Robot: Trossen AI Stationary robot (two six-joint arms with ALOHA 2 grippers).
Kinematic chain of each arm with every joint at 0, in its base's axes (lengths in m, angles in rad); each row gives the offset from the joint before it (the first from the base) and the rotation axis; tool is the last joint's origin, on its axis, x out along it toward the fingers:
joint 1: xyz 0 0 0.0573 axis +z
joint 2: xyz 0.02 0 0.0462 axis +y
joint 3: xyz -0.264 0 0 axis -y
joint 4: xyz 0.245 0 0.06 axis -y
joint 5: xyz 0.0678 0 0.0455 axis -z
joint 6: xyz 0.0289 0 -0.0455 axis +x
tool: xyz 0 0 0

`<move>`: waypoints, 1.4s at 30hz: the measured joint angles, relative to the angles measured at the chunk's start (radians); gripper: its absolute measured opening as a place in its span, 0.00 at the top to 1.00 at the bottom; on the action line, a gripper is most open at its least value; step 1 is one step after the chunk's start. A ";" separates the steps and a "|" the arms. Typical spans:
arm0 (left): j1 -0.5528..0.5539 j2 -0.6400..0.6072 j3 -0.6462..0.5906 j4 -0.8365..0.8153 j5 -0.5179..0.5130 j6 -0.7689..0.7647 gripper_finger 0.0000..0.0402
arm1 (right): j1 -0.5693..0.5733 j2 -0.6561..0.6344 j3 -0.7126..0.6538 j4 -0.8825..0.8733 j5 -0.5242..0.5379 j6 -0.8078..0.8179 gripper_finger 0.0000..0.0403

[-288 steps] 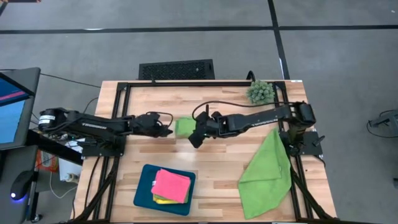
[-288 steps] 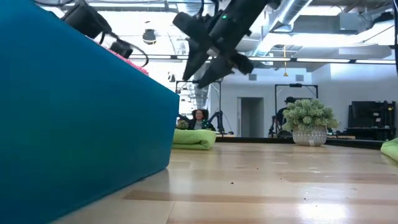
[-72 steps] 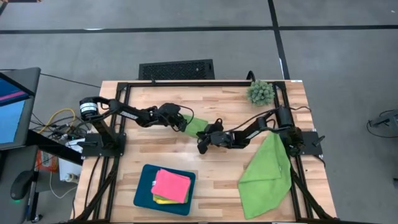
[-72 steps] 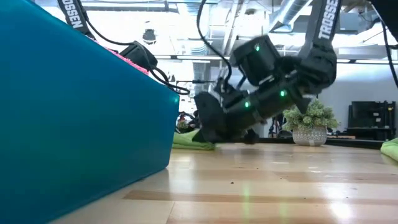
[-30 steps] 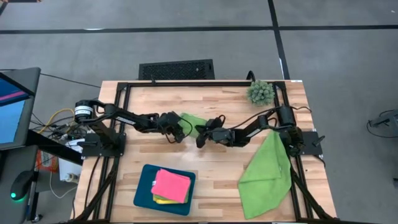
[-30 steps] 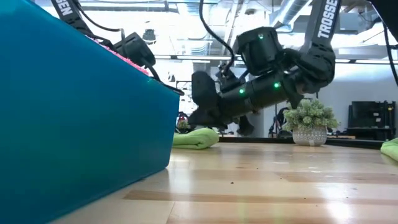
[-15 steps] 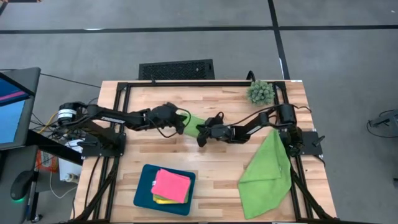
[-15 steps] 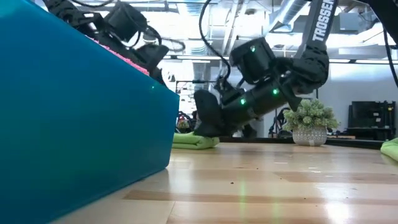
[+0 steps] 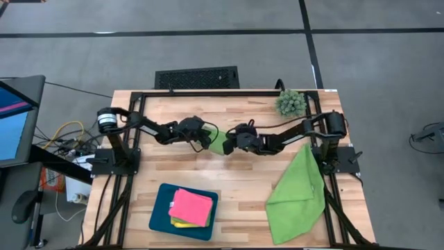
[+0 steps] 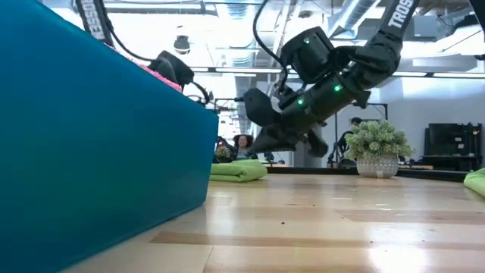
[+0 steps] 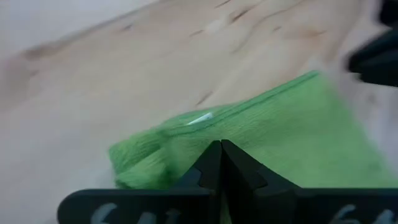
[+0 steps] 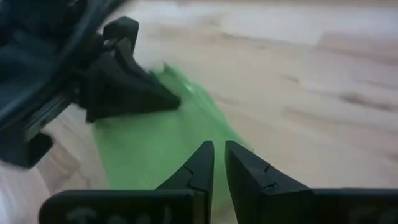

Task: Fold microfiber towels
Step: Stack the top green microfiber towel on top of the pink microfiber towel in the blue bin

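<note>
A lime green microfiber towel point(image 9: 218, 142), folded small, lies flat on the wood at mid-table. It also shows in the low view point(image 10: 239, 171). My left gripper point(image 9: 206, 142) is shut, with its tips point(image 11: 221, 146) at the towel's left end. My right gripper point(image 9: 229, 144) hangs just above the towel's right end point(image 12: 155, 155). Its fingers point(image 12: 219, 146) stand a narrow gap apart with nothing between them. A second, larger green towel point(image 9: 298, 194) lies spread at the right edge. A pink towel point(image 9: 191, 206) lies on a yellow one in the teal tray point(image 9: 161, 215). My left gripper slants down from the table's left, its shut fingertips over the folded towel's left end point(image 11: 186, 134). Whether they touch the cloth, I cannot tell.
A small spiky plant point(image 9: 290, 103) stands at the far right corner. The teal tray's wall point(image 10: 98, 144) fills the left half of the low view and hides the left arm's fingers there. Bare wood lies between the tray and the large towel.
My right gripper dipped onto the folded towel, then rose clear of it and tipped closer to level. My left gripper swung toward the far edge and came back to the towel's left end, tipping further down. The towel stays folded on the table.
</note>
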 joint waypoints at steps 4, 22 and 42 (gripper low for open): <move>0.037 0.022 0.001 -0.009 0.036 -0.012 1.00 | -0.008 -0.026 -0.001 -0.108 -0.048 0.100 0.84; 0.053 0.023 0.002 -0.029 0.080 0.009 1.00 | -0.002 0.018 0.015 -0.170 -0.243 0.649 0.36; 0.073 -0.014 -0.002 -0.070 0.138 0.081 1.00 | -0.075 0.147 0.208 -0.230 -0.260 0.488 0.88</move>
